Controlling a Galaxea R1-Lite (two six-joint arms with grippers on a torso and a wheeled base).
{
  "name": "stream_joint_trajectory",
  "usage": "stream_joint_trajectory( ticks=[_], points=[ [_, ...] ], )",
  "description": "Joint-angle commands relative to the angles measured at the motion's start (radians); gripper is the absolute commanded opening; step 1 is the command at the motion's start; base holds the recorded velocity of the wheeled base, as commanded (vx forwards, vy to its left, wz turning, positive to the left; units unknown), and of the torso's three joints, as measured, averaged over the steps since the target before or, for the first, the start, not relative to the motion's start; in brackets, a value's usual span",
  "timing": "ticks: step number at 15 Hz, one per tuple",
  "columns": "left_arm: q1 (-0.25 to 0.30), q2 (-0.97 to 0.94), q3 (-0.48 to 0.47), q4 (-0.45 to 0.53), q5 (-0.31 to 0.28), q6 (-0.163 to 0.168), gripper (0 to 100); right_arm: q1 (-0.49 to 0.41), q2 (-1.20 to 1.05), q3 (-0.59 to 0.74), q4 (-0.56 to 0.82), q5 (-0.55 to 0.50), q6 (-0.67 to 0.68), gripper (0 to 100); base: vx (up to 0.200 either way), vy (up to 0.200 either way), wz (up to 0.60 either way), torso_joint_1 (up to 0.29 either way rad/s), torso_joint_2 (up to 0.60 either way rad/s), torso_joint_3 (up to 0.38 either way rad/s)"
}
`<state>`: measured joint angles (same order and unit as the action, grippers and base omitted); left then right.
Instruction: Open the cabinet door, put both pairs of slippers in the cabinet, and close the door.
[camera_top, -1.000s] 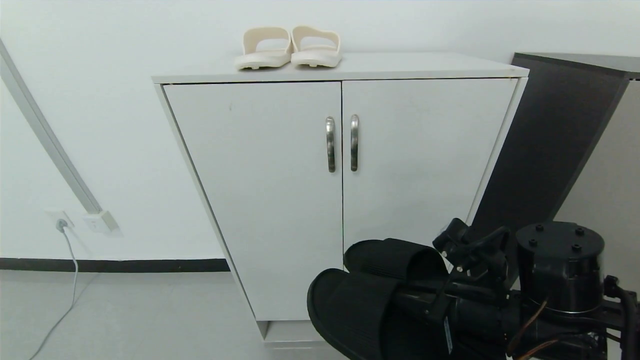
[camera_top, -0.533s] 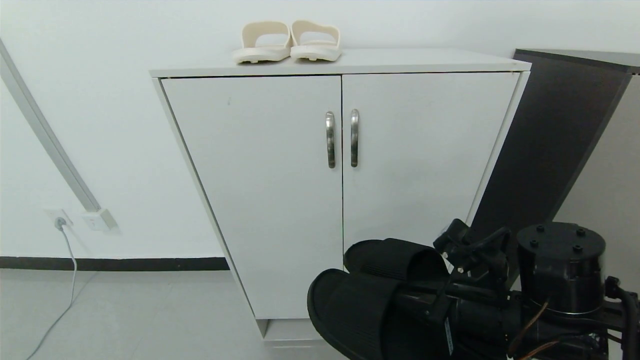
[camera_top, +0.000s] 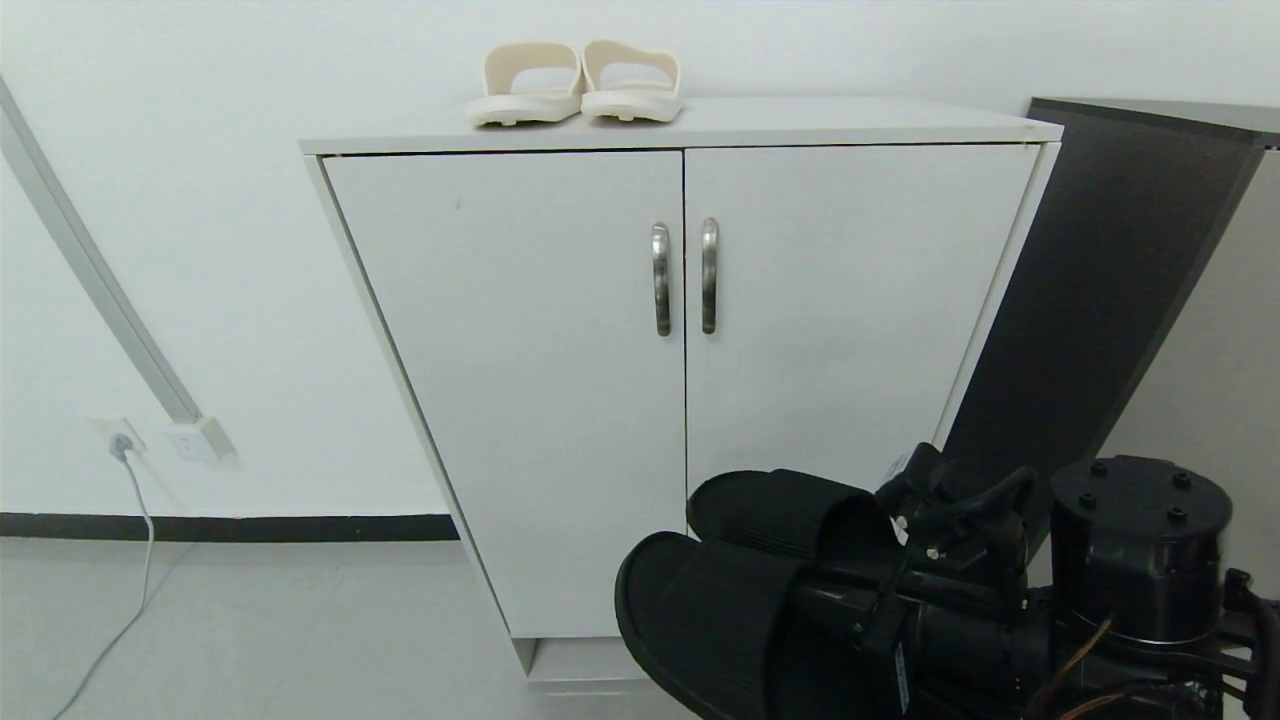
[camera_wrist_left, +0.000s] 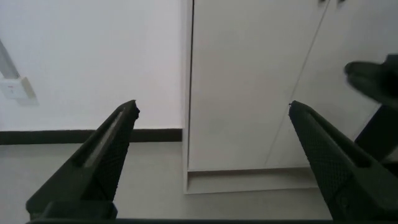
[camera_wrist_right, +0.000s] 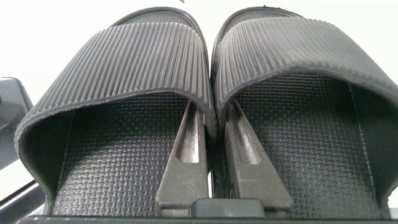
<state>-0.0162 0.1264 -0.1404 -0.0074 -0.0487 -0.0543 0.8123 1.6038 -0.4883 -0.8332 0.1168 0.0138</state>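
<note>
The white cabinet (camera_top: 520, 400) stands against the wall with both doors shut. Its two metal handles (camera_top: 660, 278) meet at the centre. A cream pair of slippers (camera_top: 575, 85) rests on its top. Low in front of the right door, my right gripper (camera_wrist_right: 214, 162) is shut on the black pair of slippers (camera_top: 740, 590), pinching their inner side walls together, toes pointing left in the head view. My left gripper (camera_wrist_left: 212, 109) is open and holds nothing, low near the cabinet's left bottom corner (camera_wrist_left: 189, 177). A black slipper toe (camera_wrist_left: 373, 78) shows beyond it.
A dark grey cabinet (camera_top: 1120, 300) stands right beside the white one. On the left wall are a socket with a cable (camera_top: 125, 445) and a slanted conduit (camera_top: 90, 270). Bare grey floor (camera_top: 250, 640) lies left of the cabinet.
The head view shifted a little, so the cabinet sits slightly higher in the picture. My right arm with the black slippers has barely moved. Cabinet doors stay shut.
</note>
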Motion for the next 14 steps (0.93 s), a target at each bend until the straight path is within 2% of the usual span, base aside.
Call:
stream_joint_trajectory(
  ticks=[1, 2, 3, 4, 5, 8, 11, 12, 13, 14],
  points=[
    [-0.042, 0.351, -0.154, -0.114, -0.108, -0.061, 100, 0.001, 0.004, 0.002, -0.001, 0.0, 0.0, 0, 0.0, 0.0, 0.0, 0.0, 0.0, 0.0],
    [-0.061, 0.417, -0.149, -0.184, -0.134, -0.061, 100, 0.001, 0.004, 0.002, -0.001, 0.0, 0.0, 0, 0.0, 0.0, 0.0, 0.0, 0.0, 0.0],
    [-0.087, 0.547, -0.149, -0.338, -0.171, -0.061, 100, 0.001, 0.002, 0.004, 0.0, -0.002, 0.0, 0, 0.0, 0.0, 0.0, 0.0, 0.0, 0.0],
    [-0.107, 0.636, -0.156, -0.431, -0.2, -0.059, 100, 0.001, 0.002, 0.002, 0.0, -0.003, 0.0, 0, 0.0, 0.0, 0.0, 0.0, 0.0, 0.0],
    [-0.137, 0.699, -0.177, -0.485, -0.217, -0.059, 100, 0.001, 0.002, 0.002, 0.0, -0.005, 0.0, 0, 0.0, 0.0, 0.0, 0.0, 0.0, 0.0],
    [-0.274, 0.831, -0.294, -0.496, -0.194, -0.059, 100, 0.002, 0.005, -0.006, 0.0, -0.003, 0.0, 0, 0.0, 0.0, 0.0, 0.0, 0.0, 0.0],
    [-0.4, 0.944, -0.401, -0.499, -0.178, -0.075, 100, 0.002, 0.007, -0.004, 0.002, -0.003, 0.0, 0, 0.0, 0.0, 0.0, 0.0, 0.0, 0.0],
    [-0.4, 0.944, -0.401, -0.499, -0.178, -0.075, 100, 0.002, 0.007, -0.004, 0.002, -0.003, 0.0, 0, 0.0, 0.0, 0.0, 0.0, 0.0, 0.0],
    [-0.502, 1.024, -0.478, -0.5, -0.122, -0.081, 100, 0.001, 0.007, 0.0, 0.003, -0.003, 0.0, 0, 0.0, 0.0, 0.0, 0.0, 0.0, 0.0],
    [-0.545, 1.072, -0.518, -0.514, -0.089, -0.085, 100, 0.001, 0.007, -0.004, 0.003, -0.003, 0.0, 0, 0.0, 0.0, 0.0, 0.0, 0.0, 0.0]
  ],
)
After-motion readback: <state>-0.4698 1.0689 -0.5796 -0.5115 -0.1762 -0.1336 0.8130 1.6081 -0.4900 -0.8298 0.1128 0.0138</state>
